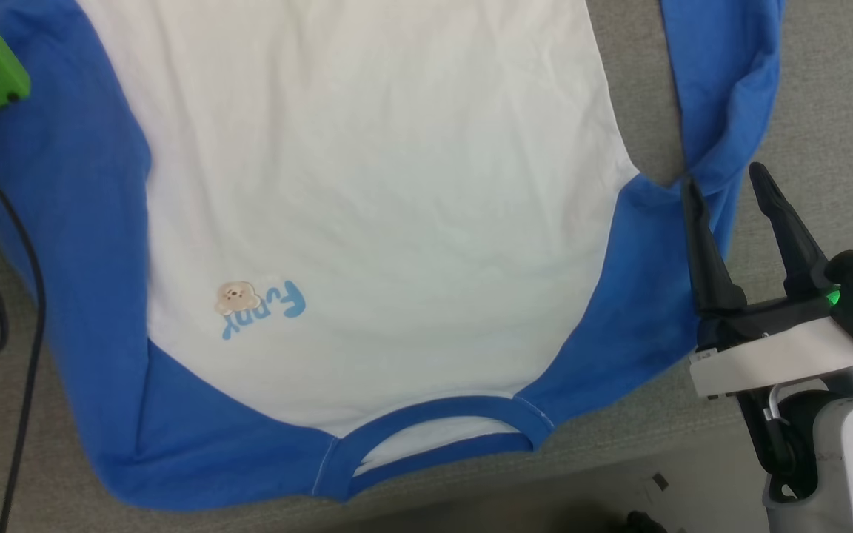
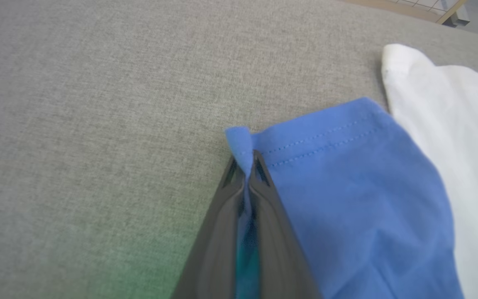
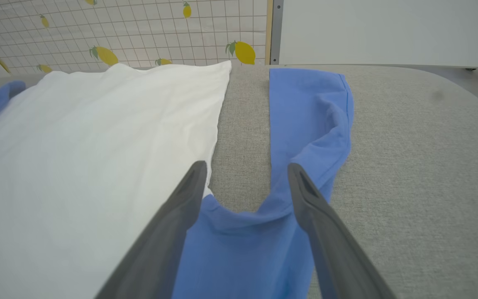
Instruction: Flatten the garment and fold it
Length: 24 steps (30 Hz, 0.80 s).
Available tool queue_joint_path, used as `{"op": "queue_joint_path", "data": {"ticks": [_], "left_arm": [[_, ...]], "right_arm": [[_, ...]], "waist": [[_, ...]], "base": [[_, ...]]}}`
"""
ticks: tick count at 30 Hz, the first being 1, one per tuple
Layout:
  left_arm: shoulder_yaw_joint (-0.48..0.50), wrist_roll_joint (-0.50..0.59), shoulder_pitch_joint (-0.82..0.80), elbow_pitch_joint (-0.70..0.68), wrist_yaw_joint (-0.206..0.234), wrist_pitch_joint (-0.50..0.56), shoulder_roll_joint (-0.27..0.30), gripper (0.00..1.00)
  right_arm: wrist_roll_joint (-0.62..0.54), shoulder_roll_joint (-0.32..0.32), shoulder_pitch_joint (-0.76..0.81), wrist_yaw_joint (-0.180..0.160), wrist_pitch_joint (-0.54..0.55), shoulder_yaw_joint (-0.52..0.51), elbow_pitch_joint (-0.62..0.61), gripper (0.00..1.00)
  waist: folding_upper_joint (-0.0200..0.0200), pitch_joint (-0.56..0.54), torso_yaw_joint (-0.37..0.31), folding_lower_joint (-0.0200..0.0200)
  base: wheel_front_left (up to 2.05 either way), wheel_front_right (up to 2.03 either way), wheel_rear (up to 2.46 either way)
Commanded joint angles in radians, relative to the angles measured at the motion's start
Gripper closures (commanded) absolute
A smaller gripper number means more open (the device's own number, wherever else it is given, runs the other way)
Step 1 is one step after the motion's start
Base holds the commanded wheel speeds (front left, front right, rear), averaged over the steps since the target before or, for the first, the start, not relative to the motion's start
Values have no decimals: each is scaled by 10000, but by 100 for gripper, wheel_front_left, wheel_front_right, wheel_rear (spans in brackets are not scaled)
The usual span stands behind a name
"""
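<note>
On padding [image 1: 826,111], blue-sleeved garment [image 1: 367,185] lies flat; left gripper [image 2: 245,166] pinches it, right gripper [image 1: 723,175] gapes.

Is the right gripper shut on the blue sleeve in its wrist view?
No: the right gripper stands open, its fingers wide apart over the garment, pinching nothing.

1. The lettering "Funny" [image 1: 267,309] is being shown in light blue on the white chest of the garment [image 1: 367,185].
2. In the head view, the word is being seen upside down and slanted, with its "F" lying to the right and its "y" lower, to the left.
3. A small beige bear figure [image 1: 236,297] is being displayed over the word's left-hand letters, touching them.
4. A tiny dark marking [image 1: 703,356] on the pale bracket [image 1: 767,355] is being rendered too small to be read.
</note>
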Motion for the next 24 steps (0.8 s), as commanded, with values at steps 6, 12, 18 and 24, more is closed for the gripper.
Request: {"op": "queue_joint_path", "data": {"ticks": [6, 12, 18, 24], "left_arm": [[131, 27, 1414, -1115, -185, -932, 373, 100], [412, -287, 2728, -2822, -199, -1564, 340, 100], [114, -670, 3867, -5199, -328, -1855, -337, 100], [-1140, -644, 4395, -6706, -462, -2008, -1530, 100]], "right_arm": [[-65, 50, 44, -17, -6, -121, 143, 0], [-107, 70, 454, -17, 175, -398, 166, 0], [-137, 93, 910, -17, 431, -624, 28, 0], [-138, 112, 1249, -17, 666, -655, -125, 0]], "waist": [[0, -1368, 565, -1], [0, -2439, 1129, -1], [0, -3273, 1643, -1], [0, -3857, 1899, -1]], "base": [[0, 0, 0], [0, 0, 0], [0, 0, 0], [0, 0, 0]]}}
